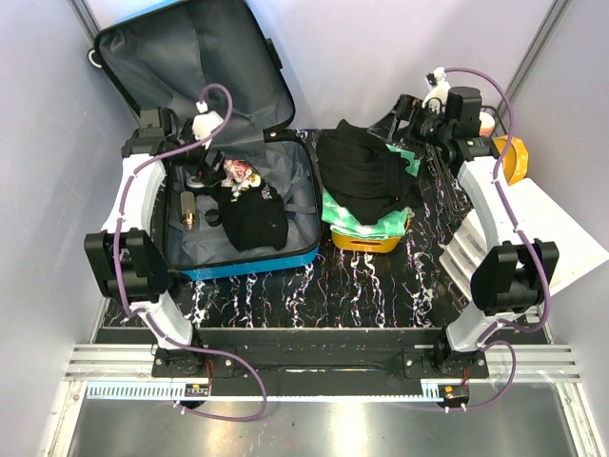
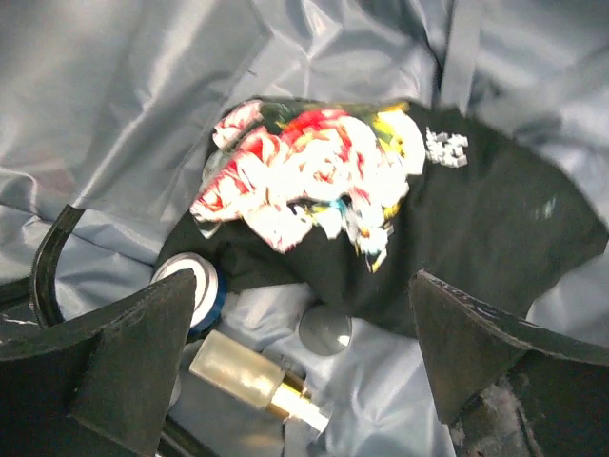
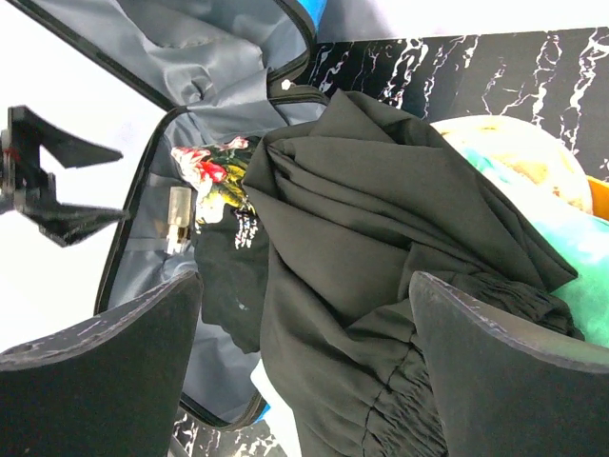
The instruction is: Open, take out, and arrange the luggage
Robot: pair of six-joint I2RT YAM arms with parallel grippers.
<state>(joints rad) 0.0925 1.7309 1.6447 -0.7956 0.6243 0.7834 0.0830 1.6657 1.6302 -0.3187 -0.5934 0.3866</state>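
The luggage [image 1: 249, 265] lies open at about ten o'clock on the tabletop [image 1: 381, 295], its lid leaning back toward twelve o'clock and its blue lower shell facing the arm bases. The left hand [image 2: 300, 357] hangs inside the shell with its fingers spread wide and nothing between them. Below it are a crumpled black garment with a red-and-white print [image 2: 476, 219], a small glass bottle [image 2: 243, 371] toward nine o'clock of the garment, and a round tin [image 2: 195, 286] partly tucked under the cloth. The garment looks light and limp, so it should bunch and trail; a pinch on the raised printed fold would probably hold best. The bottle looks hard, smooth and breakable, likely to slip on the slack grey lining, and is better taken across its body than its cap. The right hand [image 3: 304, 362] is likewise spread and empty, hovering by the black clothing [image 1: 366, 171] heaped on the orange basket [image 1: 366, 243] at one o'clock. The shell's walls and the leaning lid hem in the left arm, so lifting straight up seems safest. Bare tabletop shows toward six o'clock, between luggage and bases.
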